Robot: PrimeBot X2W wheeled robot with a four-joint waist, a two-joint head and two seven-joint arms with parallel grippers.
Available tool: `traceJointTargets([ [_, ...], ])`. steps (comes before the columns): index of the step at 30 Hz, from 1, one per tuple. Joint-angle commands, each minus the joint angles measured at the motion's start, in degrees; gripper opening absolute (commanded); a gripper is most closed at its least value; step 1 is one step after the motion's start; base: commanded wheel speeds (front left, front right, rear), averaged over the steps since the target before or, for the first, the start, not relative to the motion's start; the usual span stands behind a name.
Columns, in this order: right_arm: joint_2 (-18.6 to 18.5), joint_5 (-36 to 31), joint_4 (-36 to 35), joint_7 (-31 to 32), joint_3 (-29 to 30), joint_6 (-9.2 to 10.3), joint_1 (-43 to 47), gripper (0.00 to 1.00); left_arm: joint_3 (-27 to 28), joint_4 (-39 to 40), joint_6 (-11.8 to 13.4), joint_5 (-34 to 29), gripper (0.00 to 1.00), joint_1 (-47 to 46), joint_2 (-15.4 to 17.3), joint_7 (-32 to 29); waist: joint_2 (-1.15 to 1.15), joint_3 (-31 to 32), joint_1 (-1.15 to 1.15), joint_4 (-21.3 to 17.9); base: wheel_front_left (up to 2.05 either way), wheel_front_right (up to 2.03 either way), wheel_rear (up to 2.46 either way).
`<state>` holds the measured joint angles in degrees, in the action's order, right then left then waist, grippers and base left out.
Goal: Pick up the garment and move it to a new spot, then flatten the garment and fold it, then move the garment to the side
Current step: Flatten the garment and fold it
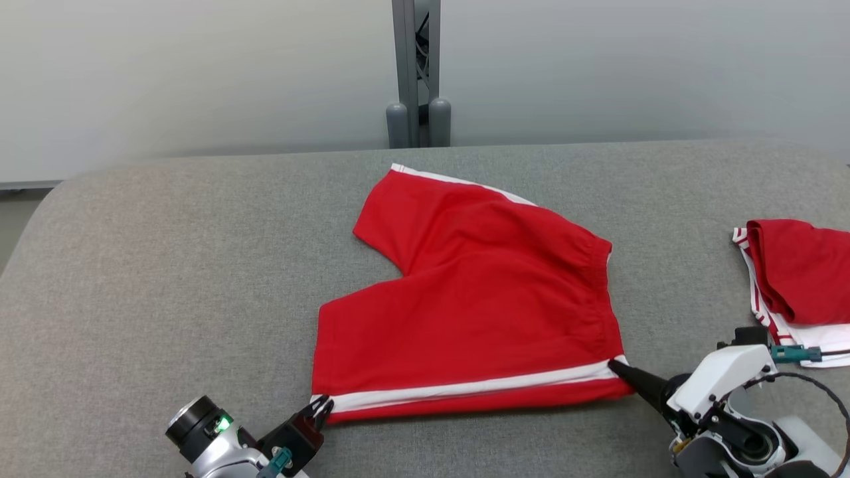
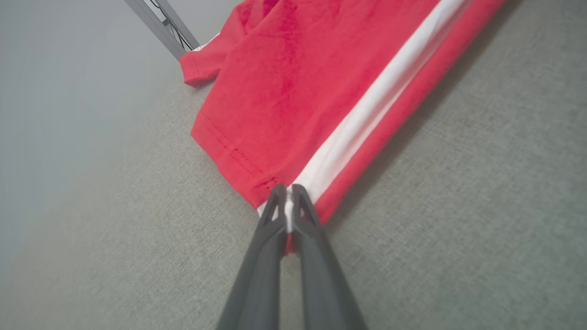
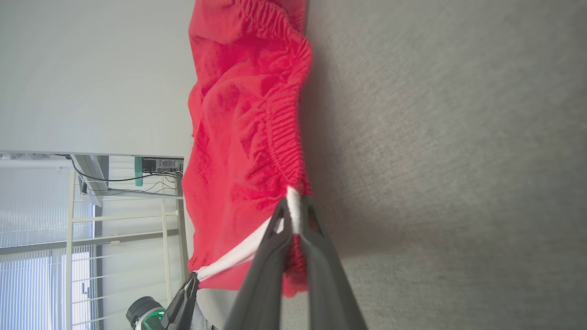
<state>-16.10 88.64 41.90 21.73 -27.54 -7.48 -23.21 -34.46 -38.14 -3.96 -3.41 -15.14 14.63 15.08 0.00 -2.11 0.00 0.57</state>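
As the left fingers (image 1: 322, 406) and right fingers (image 1: 631, 374) each pinch a near corner of the garment (image 1: 478, 299), keep that edge taut and move both evenly.

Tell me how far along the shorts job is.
Done: shorts lie spread on the table, some wrinkles. In hand: left gripper pinches the near hem corner, right gripper the near waistband corner. To do: the fold, then moving them aside.
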Motion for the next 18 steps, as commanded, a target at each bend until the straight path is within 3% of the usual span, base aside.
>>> traceJointTargets([
  [1, -0.5, -0.3, 0.1, 0.2, 0.0, -0.01, 0.7, 0.0, 0.0, -0.1, 0.1, 0.3, 0.0, 0.4, 0.6, 0.0, 0.0, 0.4, 0.0, 0.1, 0.0, 0.0, 0.0],
  [18, -2.3, 0.9, -3.3, 5.0, -2.7, -0.01, 8.5, 0.0, -4.4, 3.3, 0.0, 1.9, 0.0, 6.4, 4.0, 0.0, 0.0, 4.2, 0.0, 0.6, 0.0, 0.0, 0.0],
])
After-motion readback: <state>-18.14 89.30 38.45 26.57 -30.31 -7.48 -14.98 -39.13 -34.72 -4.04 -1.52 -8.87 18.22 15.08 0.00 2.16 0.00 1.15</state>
